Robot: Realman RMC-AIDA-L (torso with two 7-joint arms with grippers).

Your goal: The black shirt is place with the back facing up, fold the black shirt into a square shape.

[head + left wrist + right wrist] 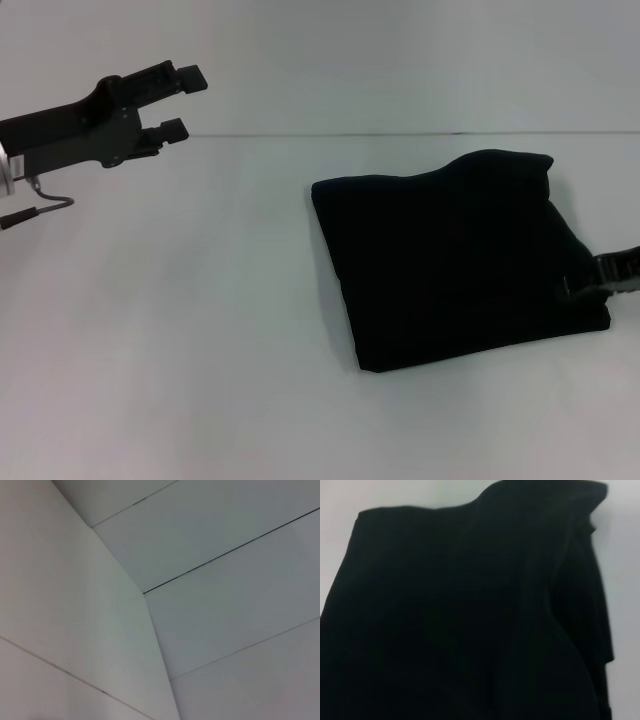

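Black shirt (450, 260) folded, right fingers (612, 275) at its edge, left fingers (180, 100) well apart

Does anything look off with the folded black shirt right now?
Mostly tidy, but the black shirt isn't a clean square: its far right corner bulges upward, and the edge near the right gripper is rumpled. The left gripper is raised, open, well away.
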